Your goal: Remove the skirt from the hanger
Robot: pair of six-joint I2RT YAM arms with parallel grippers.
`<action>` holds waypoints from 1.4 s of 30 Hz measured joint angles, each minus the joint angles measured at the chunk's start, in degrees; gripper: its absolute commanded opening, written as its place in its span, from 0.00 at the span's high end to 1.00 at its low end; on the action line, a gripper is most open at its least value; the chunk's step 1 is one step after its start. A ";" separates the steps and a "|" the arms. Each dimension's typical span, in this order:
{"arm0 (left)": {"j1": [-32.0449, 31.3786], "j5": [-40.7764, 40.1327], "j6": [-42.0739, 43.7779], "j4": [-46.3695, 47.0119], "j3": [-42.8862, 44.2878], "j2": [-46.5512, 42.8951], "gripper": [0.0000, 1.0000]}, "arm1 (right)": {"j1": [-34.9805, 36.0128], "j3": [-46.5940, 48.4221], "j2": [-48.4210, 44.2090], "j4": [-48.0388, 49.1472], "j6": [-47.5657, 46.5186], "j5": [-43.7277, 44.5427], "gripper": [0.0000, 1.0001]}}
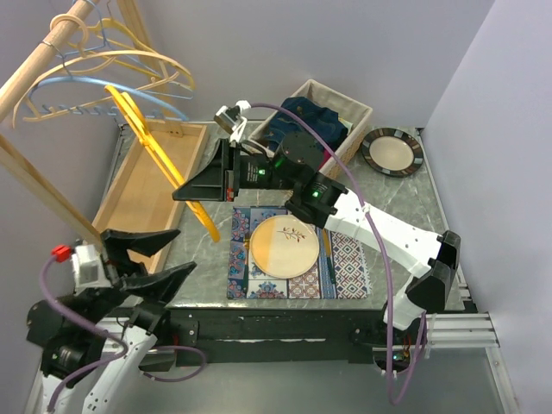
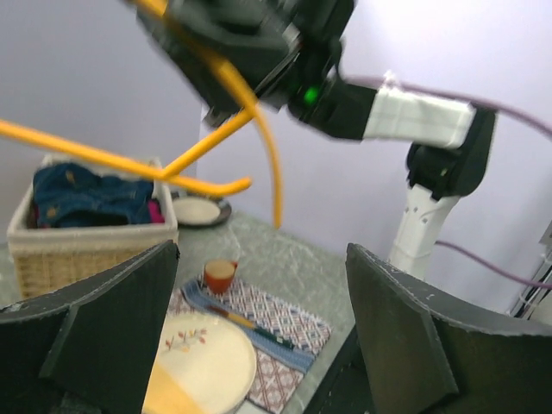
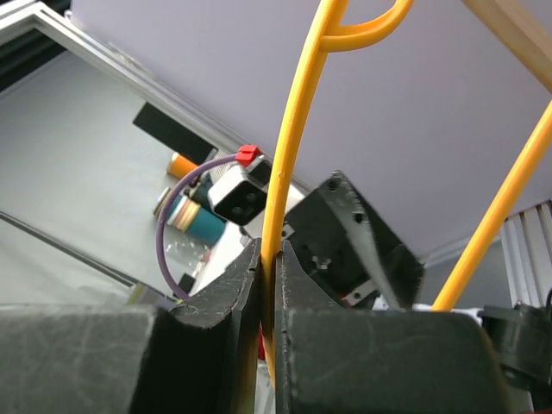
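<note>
Above the left part of a grey stone-look counter (image 1: 397,194), the right gripper (image 3: 269,263) is clamped on a thin yellow hanger (image 3: 291,142), its two black fingers pressed together on one rod. The hanger looks bare: no cloth hangs from any part of it that shows.

A dark blue garment (image 1: 315,116), with a bit of pink beside it, lies bunched in a wicker basket (image 1: 341,93) at the far side of the counter, well apart from the hanger. It is probably the skirt, though it is too crumpled to be sure. If so, the removal itself appears done, and what is left is most likely putting the hanger down or back.

The right arm stretches from its base at the near right corner diagonally across the counter, passing over a patterned placemat (image 1: 349,259) and a cream plate (image 1: 285,246), and holds the hanger tilted, one end high over the counter near the mat. A long wooden tray (image 1: 138,194) lies under the hanger's upper part.

The left gripper (image 1: 183,250) hovers high at the near left edge, its fingers spread wide apart and holding nothing, pointed toward the hanger. A wooden clothes rail (image 1: 43,65) with several more hangers stands at the far left.
</note>
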 measured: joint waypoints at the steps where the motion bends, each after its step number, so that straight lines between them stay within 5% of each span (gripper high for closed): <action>1: 0.00 -0.09 -0.13 0.00 1.14 0.00 0.19 | -0.02 0.00 0.02 0.48 0.28 0.33 1.00; 7: -0.02 -3.04 0.87 0.07 8.72 2.97 0.34 | -0.15 -0.04 1.81 4.81 2.38 -0.50 1.00; 11: 0.00 -9.73 -0.92 0.22 12.07 6.54 0.27 | -0.15 -1.44 2.19 7.04 2.32 -2.36 1.00; 24: 0.00 -17.05 -14.75 5.33 14.53 16.87 0.32 | 0.52 -6.75 2.14 11.15 0.61 -6.82 1.00; 30: 0.02 -18.08 -18.27 6.47 14.38 17.38 0.44 | 0.63 -6.82 2.14 12.02 -0.02 -6.69 1.00; 42: 0.00 -20.55 -22.05 0.96 17.27 20.55 0.34 | 1.25 -7.85 2.14 8.94 -2.12 -5.01 1.00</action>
